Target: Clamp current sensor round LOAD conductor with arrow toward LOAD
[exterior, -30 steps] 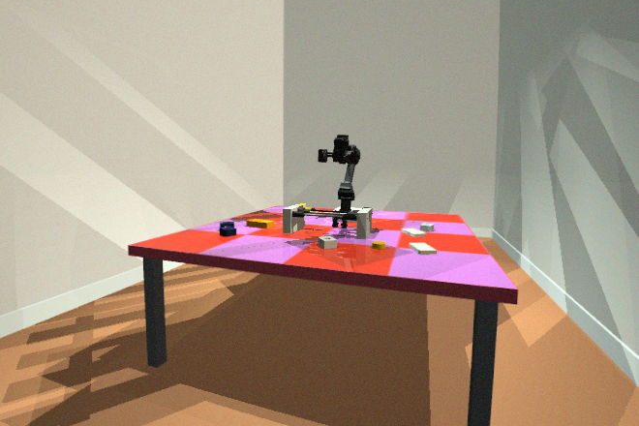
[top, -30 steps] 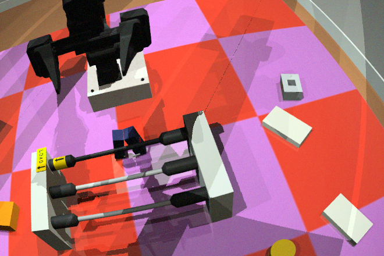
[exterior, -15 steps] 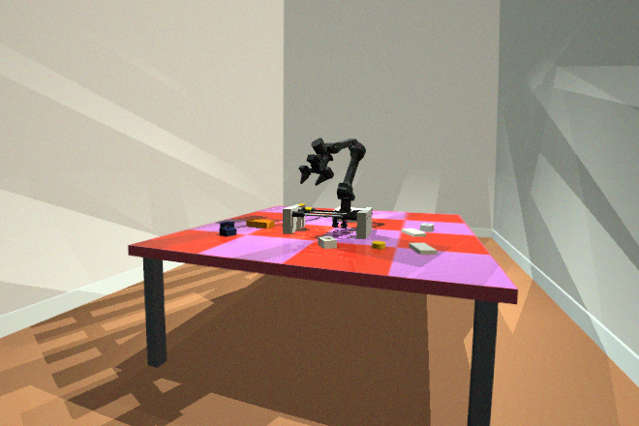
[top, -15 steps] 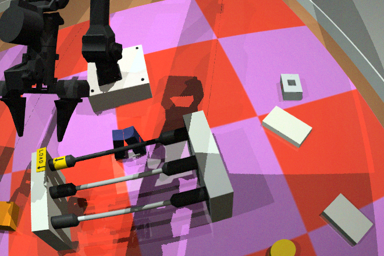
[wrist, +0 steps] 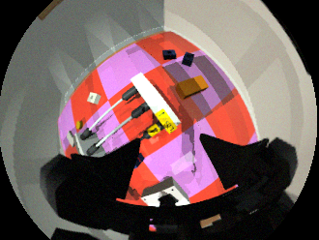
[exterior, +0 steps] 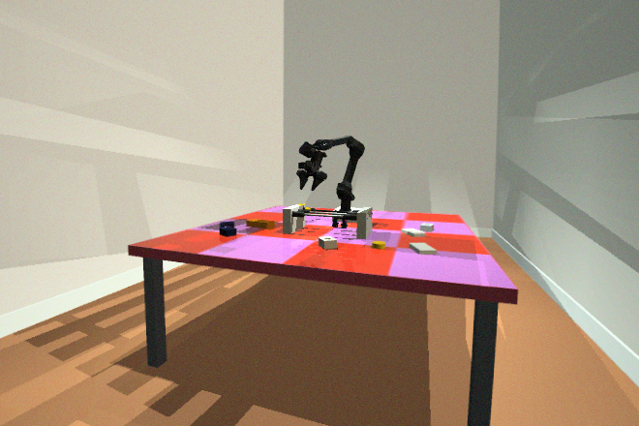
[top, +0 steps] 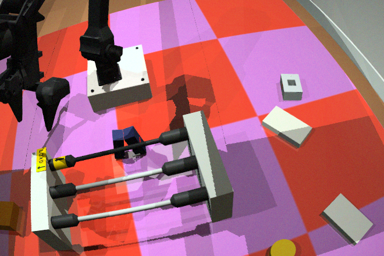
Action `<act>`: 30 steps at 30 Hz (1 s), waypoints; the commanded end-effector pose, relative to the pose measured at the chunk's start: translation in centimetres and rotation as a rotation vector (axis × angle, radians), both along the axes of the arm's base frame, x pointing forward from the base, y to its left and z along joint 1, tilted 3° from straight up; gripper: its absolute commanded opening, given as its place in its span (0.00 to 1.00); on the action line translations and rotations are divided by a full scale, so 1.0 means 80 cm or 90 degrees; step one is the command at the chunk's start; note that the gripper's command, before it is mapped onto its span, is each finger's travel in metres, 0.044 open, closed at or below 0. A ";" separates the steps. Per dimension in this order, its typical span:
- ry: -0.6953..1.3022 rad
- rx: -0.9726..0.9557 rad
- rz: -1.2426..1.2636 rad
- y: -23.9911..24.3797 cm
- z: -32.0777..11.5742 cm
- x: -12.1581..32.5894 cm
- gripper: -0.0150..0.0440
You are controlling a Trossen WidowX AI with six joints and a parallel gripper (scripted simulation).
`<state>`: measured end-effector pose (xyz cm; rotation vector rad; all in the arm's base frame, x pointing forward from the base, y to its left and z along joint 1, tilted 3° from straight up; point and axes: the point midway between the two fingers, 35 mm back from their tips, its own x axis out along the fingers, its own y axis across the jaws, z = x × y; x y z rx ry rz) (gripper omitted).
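Observation:
The dark blue sensor (top: 118, 135) stands on the table behind the LOAD conductor, its two halves apart with a gap between them. In the wrist view a finger mostly hides it. Its arrow cannot be made out. The LOAD conductor (top: 99, 154) is the thin black rod, the rearmost of three, and the sensor is not closed around it. The yellow LOAD marker (top: 41, 159) (wrist: 167, 121) is on the left end block; a yellow arrow band (top: 59, 163) (wrist: 154, 130) is on the conductor's left sleeve. My gripper (top: 34, 125) (exterior: 308, 189) (wrist: 170, 138) is open and empty, high above the table, left of the sensor.
Two white rods run parallel in front, between the left end block (top: 39, 203) and the right end block (top: 221, 206). An orange block (top: 8, 215) (wrist: 192, 87) lies left. Pale blocks and a yellow disc (top: 283, 249) lie right. Two dark blocks (wrist: 168, 54) (wrist: 188, 59) lie beyond the orange one.

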<state>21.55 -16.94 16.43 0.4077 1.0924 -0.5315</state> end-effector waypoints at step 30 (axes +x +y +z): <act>0.223 0.090 0.330 0.222 -0.073 -0.008 1.00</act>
